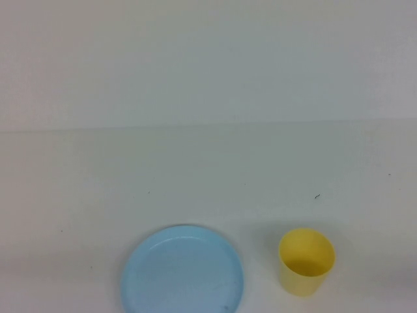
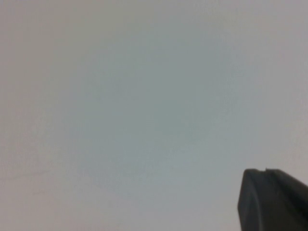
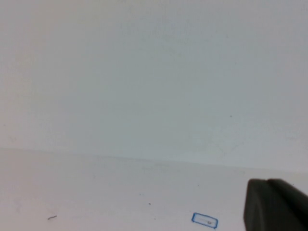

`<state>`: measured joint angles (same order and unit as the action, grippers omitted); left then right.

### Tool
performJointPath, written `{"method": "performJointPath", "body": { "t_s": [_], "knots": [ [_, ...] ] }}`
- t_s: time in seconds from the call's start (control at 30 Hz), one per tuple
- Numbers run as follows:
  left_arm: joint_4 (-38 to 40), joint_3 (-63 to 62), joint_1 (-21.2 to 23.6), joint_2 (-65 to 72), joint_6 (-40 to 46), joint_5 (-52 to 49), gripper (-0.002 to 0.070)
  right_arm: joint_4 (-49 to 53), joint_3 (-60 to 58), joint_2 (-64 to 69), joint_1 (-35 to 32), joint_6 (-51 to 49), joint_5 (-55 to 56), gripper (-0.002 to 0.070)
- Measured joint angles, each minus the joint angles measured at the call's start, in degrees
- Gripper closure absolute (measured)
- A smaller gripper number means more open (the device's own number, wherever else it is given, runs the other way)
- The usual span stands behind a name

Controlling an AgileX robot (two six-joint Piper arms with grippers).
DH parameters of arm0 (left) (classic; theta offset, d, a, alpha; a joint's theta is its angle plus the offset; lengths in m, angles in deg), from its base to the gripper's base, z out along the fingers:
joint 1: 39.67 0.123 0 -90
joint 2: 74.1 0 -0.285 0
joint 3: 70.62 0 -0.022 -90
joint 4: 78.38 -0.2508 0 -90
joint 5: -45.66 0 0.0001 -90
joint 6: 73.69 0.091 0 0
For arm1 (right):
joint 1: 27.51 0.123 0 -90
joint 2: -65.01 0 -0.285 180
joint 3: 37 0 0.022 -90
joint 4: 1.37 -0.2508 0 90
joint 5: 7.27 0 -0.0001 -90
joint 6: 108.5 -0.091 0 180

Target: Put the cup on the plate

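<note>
The yellow cup (image 1: 306, 261) stands upright on the white table near the front edge, right of centre. The light blue plate (image 1: 182, 274) lies flat to the cup's left, a small gap apart, and is empty. Its near rim is cut off by the frame's bottom edge. Neither gripper shows in the high view. My left gripper (image 2: 272, 202) shows only as a dark part in a corner of the left wrist view, over bare white surface. My right gripper (image 3: 274, 204) shows the same way in the right wrist view. Neither wrist view shows the cup or plate.
The white table (image 1: 208, 182) meets a white back wall along a faint line across the middle. A small dark speck (image 1: 316, 196) lies behind the cup. A small blue-outlined label (image 3: 204, 220) lies on the table in the right wrist view.
</note>
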<state>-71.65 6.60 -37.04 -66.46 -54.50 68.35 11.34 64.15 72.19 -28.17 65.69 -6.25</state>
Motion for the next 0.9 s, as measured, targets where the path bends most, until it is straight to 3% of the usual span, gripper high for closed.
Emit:
{"method": "performJointPath", "body": {
  "t_s": [0.23, 0.4, 0.53, 0.7, 0.73, 0.77, 0.9],
  "knots": [
    [0.0, 0.0, 0.0, 0.0, -21.6, 2.8, 0.0674, 0.1, 0.0, 0.0, 0.0, 0.0, 1.1, 0.0675],
    [0.0, 0.0, 0.0, 0.0, -28.2, 5.0, 0.0673, -1.9, 0.0, 0.0, 0.0, -4.9, 3.4, 0.0675],
    [-0.4, 0.0, 0.0, 0.0, -26.2, 7.5, 0.0673, -4.4, 0.0, 0.0, 0.0, -12.1, 9.1, 0.0675],
    [-6.1, 0.0, 0.0, 0.0, -23.6, 2.5, 0.0673, -4.8, 0.0, 0.0, 0.0, -13.7, 13.6, 0.0675],
    [-6.7, 0.0, 0.0, 0.0, -23.5, 0.1, 0.0673, -4.8, 0.0, 0.0, 0.0, -13.7, 14.2, 0.0675],
    [-7.1, -0.1, 0.0, 0.0, -23.7, -8.5, 0.0673, -4.9, 0.0, 0.0, 0.0, -13.7, 14.6, 0.0675],
    [-8.9, -7.9, 0.0, 0.4, -23.6, -21.5, 0.0673, -5.1, 0.0, 0.0, 0.0, -14.1, 14.0, 0.0675]
  ]
}}
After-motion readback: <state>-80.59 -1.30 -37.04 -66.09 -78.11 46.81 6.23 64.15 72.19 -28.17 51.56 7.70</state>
